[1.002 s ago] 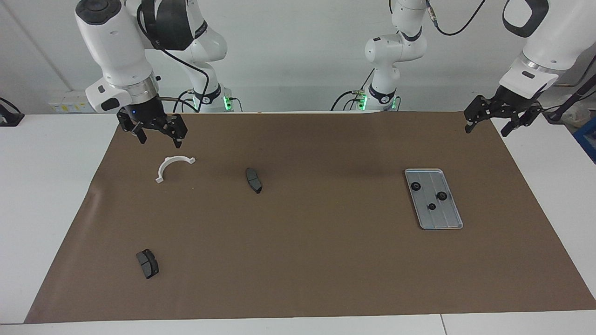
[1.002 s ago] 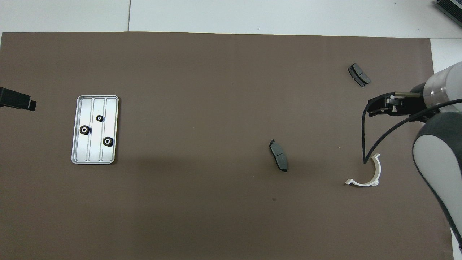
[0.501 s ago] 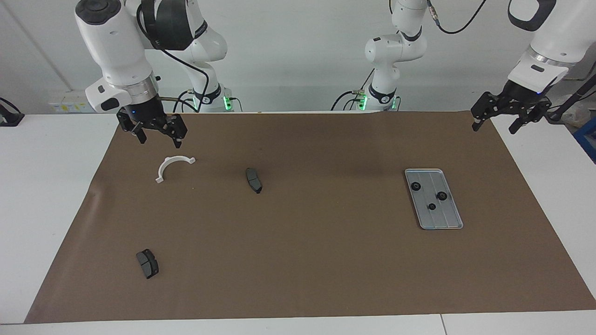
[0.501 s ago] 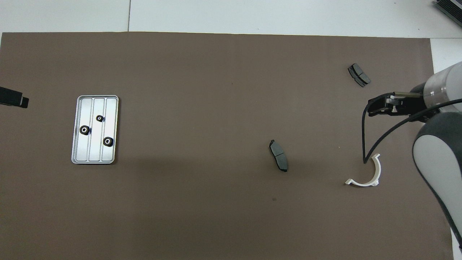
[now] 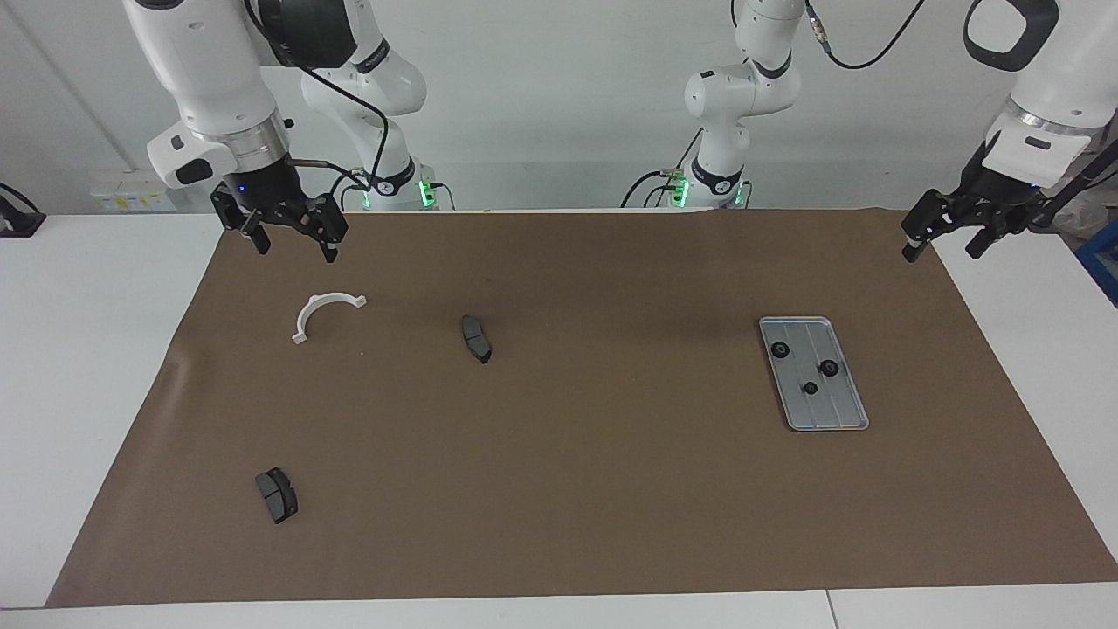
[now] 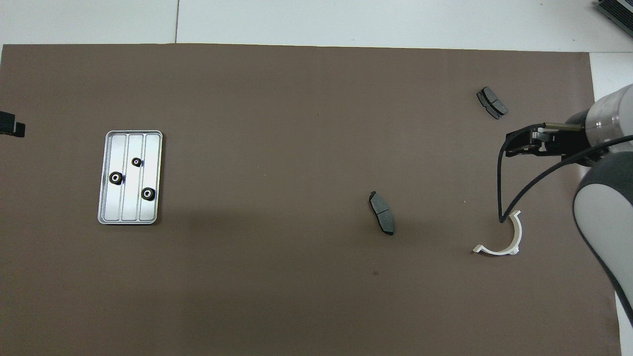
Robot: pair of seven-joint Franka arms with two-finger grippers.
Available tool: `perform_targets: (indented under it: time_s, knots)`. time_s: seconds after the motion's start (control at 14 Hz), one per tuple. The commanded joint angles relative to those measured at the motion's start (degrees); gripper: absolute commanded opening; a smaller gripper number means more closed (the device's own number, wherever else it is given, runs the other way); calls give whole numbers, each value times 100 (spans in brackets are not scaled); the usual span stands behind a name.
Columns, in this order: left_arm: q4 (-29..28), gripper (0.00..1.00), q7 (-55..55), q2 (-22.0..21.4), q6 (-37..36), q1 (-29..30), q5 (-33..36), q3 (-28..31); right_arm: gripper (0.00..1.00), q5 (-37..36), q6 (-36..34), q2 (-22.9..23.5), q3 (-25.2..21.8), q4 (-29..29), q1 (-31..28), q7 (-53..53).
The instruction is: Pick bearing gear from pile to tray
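The silver tray [image 5: 836, 411] lies on the brown mat toward the left arm's end; it also shows in the overhead view [image 6: 129, 210]. Three small black gears lie in it, one of them [image 5: 828, 368] in the middle [image 6: 115, 178]. Of the pile I see a white half-ring bracket [image 5: 313, 307] [image 6: 517, 232] and two dark grey pads [image 5: 476, 338] [image 5: 277, 495]; no gear lies loose on the mat. My right gripper [image 5: 295, 247] hangs open and empty over the mat's edge by the bracket. My left gripper [image 5: 941, 249] hangs open and empty over the mat's corner.
The brown mat [image 5: 611, 489] covers most of the white table [image 5: 87, 349]. The pads also show in the overhead view [image 6: 382, 219] [image 6: 492, 102]. A black cable [image 6: 499, 188] hangs from the right arm over the bracket.
The left gripper has drawn away from the tray toward the left arm's end of the table. The right gripper has risen a little and moved toward the robots. The parts have not moved.
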Motion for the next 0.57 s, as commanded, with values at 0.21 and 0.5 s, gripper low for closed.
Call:
perform_targets:
  time_s: [0.21,0.5]
  knots:
    - [32,100,-49,64,9,-368,52,-37,100,128,-26,20,47,8,-14,-175]
    - [-12,100,-31,82,0,-625,78,-46,100,146,-17,11,47,-18,-14,-157]
